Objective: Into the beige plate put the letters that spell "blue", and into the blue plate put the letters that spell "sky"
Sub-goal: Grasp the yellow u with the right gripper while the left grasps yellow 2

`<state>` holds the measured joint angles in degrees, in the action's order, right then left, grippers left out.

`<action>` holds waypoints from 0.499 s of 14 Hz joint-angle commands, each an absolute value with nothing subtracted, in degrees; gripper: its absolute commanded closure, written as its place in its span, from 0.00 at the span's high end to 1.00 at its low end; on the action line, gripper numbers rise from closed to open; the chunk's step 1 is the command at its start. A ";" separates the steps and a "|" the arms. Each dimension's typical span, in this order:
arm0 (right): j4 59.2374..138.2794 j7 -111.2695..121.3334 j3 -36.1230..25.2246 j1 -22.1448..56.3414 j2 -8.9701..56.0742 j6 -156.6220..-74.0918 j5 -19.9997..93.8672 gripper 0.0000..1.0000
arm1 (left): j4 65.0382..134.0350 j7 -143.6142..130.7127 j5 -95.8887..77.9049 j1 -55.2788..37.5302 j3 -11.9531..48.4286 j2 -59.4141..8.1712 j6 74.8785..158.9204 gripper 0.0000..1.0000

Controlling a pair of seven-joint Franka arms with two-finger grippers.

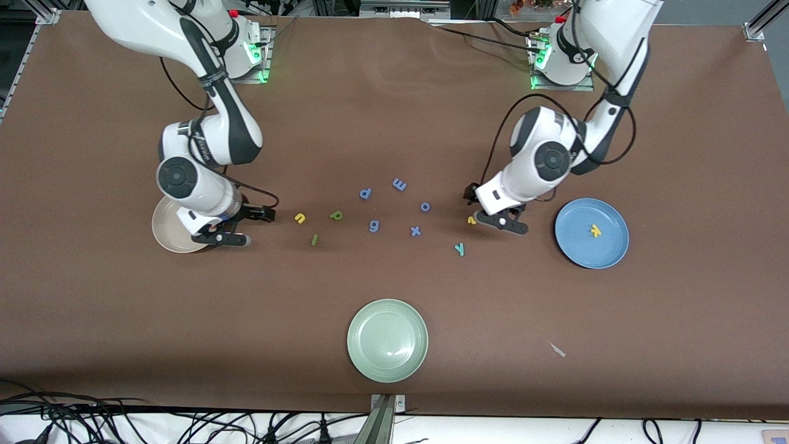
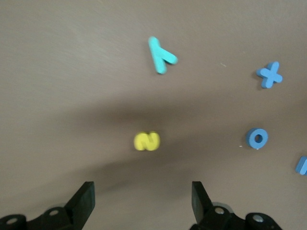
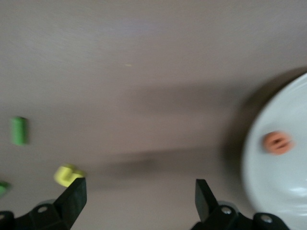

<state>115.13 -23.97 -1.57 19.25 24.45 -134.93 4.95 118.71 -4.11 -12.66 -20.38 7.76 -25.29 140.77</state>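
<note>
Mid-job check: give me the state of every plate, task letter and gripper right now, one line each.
Beige plate: holds orange e.
Blue plate: holds yellow k.
Green plate: nothing in it.
Yellow s: on table, under left gripper.
Teal y: on table.
Yellow u: on table.
Green b: on table.
Dark green l: on table.
Left gripper: open, holding nothing.
Right gripper: open, beside beige plate.

Right arm covering much of beige plate [image 1: 165,229] in front view, hiding its contents. Right wrist view smearing: orange letter [image 3: 277,142] in plate too blurred to read, green bit [image 3: 3,187] cut off at edge. Left gripper [image 1: 491,209] partly covering yellow letter [image 1: 472,219]. Left wrist view cutting off blue piece [image 2: 302,165] at edge.
</note>
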 commanded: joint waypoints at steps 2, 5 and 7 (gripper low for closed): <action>113.99 -42.66 2.01 19.68 27.68 -140.78 6.68 1.00 | 117.78 -4.04 -14.06 -21.27 6.86 -27.94 142.21 0.71; 113.99 -51.92 2.11 23.02 29.18 -143.43 6.68 1.00 | 113.57 -4.13 -14.06 -22.14 6.07 -30.75 142.29 0.72; 113.99 -52.82 2.11 23.03 29.79 -143.70 6.59 1.00 | 112.77 -4.13 -14.15 -24.25 3.79 -31.81 142.29 0.73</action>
<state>114.91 -51.29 2.22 23.12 28.93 -143.21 5.70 115.26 -4.32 -12.66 -21.49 6.20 -29.69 142.32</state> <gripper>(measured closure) 0.000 0.278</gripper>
